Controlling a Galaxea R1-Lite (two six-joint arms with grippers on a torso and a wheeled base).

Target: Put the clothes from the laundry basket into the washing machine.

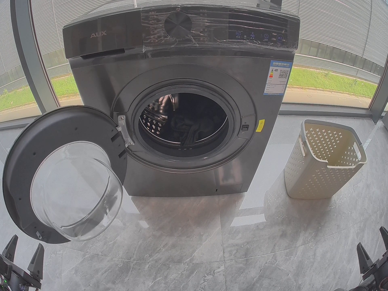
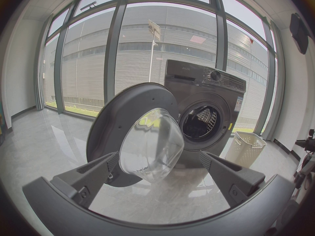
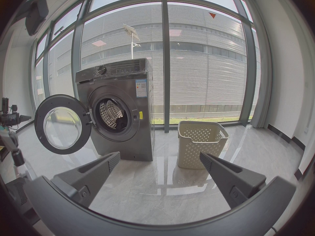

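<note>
Head view: a dark grey front-loading washing machine (image 1: pixel 182 61) stands at 12 o'clock on a pale grey marbled tile floor (image 1: pixel 202 239), in front of tall windows with grey frames (image 1: pixel 24 53). Its round grey door with a clear domed glass centre (image 1: pixel 60 134) is swung fully open on its hinge and hangs at 9 o'clock from the drum opening. Inside the perforated steel drum (image 1: pixel 155 120), a heap of dark clothes (image 1: pixel 190 128) lies on the drum's bottom, towards 6 o'clock of the opening.

A cream perforated plastic laundry basket with side handles (image 1: pixel 323 170) stands upright on the floor at 3 o'clock from the machine, near it but not touching. Its visible inner walls are bare.

The left gripper (image 1: pixel 27 242) sits low at 7 o'clock in this view, well apart from the door and touching nothing. Its two dark grey fingers are spread wide with nothing between them. In the left wrist view the open door's glass dome shows between the spread fingers but well beyond them.

The right gripper (image 1: pixel 371 238) sits at 5 o'clock, well apart from the basket. Its fingers are likewise spread wide and hold nothing. In the right wrist view the machine and the basket both stand well beyond the fingertips.
</note>
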